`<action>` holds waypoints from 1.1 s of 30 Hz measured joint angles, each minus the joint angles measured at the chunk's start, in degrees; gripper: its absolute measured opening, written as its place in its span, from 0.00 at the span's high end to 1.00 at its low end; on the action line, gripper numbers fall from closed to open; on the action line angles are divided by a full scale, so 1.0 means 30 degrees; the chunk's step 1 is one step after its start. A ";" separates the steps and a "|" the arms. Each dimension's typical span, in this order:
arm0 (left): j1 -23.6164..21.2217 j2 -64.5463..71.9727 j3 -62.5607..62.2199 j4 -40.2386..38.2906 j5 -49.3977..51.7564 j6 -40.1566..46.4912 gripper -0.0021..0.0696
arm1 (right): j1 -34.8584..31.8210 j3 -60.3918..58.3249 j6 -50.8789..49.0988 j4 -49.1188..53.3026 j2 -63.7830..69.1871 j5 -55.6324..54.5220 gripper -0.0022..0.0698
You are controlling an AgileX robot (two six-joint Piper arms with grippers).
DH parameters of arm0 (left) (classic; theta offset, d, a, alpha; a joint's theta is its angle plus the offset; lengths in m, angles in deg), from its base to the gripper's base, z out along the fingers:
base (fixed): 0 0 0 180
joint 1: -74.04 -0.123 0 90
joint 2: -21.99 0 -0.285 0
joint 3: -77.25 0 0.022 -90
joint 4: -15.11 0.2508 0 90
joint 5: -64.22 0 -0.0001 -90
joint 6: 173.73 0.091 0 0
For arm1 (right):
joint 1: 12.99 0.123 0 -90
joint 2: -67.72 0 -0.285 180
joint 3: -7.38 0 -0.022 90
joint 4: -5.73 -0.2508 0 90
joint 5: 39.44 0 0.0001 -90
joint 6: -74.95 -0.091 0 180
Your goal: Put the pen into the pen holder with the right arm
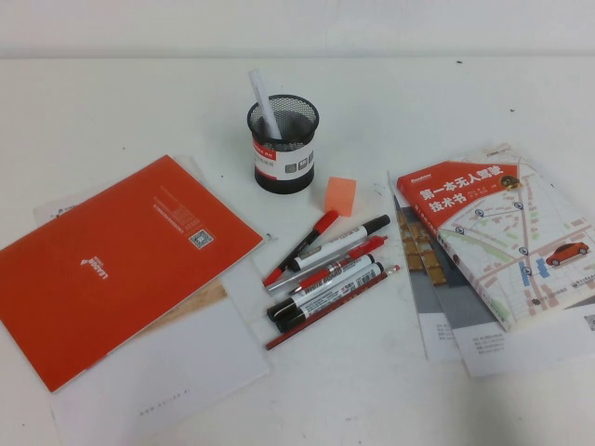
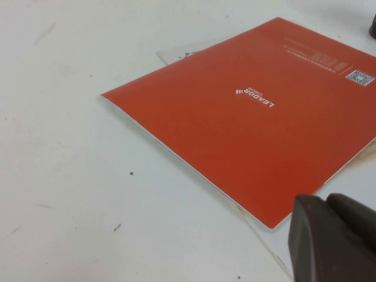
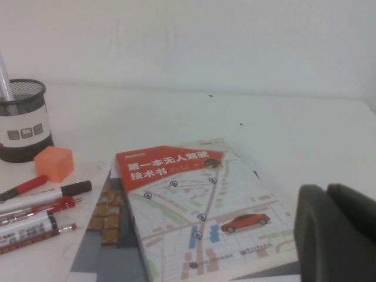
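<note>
The slim white pen [image 1: 263,104] stands tilted inside the black mesh pen holder [image 1: 283,144], its upper end sticking out above the rim. The holder stands upright at the table's middle back, with a white and red label round its lower half. The right wrist view shows the holder [image 3: 22,126] and the pen's shaft [image 3: 4,82] far off. My right gripper [image 3: 326,191] is shut and empty, short of the map book. My left gripper [image 2: 326,202] is shut and empty, by the orange booklet's corner. Neither arm shows in the high view.
Several markers and a red pencil [image 1: 330,269] lie in front of the holder, with an orange eraser [image 1: 340,195] beside them. An orange booklet [image 1: 121,255] on white papers lies at the left. A map-covered book [image 1: 507,232] on leaflets lies at the right.
</note>
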 joint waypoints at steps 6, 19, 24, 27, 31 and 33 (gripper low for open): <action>0.0000 0.0000 0.0000 0.0000 0.0000 0.0000 0.98 | -0.0208 -0.0917 -0.0191 0.0494 -0.0041 -0.0276 1.00; 0.0000 0.0000 0.0000 0.0000 0.0000 0.0000 0.98 | 0.0600 -0.4026 -0.5796 0.4757 -0.2155 -0.0272 1.00; 0.0000 0.0000 0.0000 0.0000 0.0000 0.0000 0.98 | 0.1477 -0.4058 -0.5851 0.5149 -0.2185 0.1115 1.00; 0.0000 0.0000 0.0000 0.0000 0.0000 0.0000 0.98 | 0.1832 -0.4058 -0.5887 0.5149 -0.2185 0.1162 1.00; 0.0000 0.0000 0.0000 0.0000 0.0000 0.0000 0.98 | 0.1845 -0.4058 -0.5887 0.5149 -0.2185 0.1191 1.00; 0.0000 0.0000 0.0000 0.0000 0.0000 0.0000 0.98 | 0.1845 -0.4058 -0.5887 0.5149 -0.2185 0.1191 1.00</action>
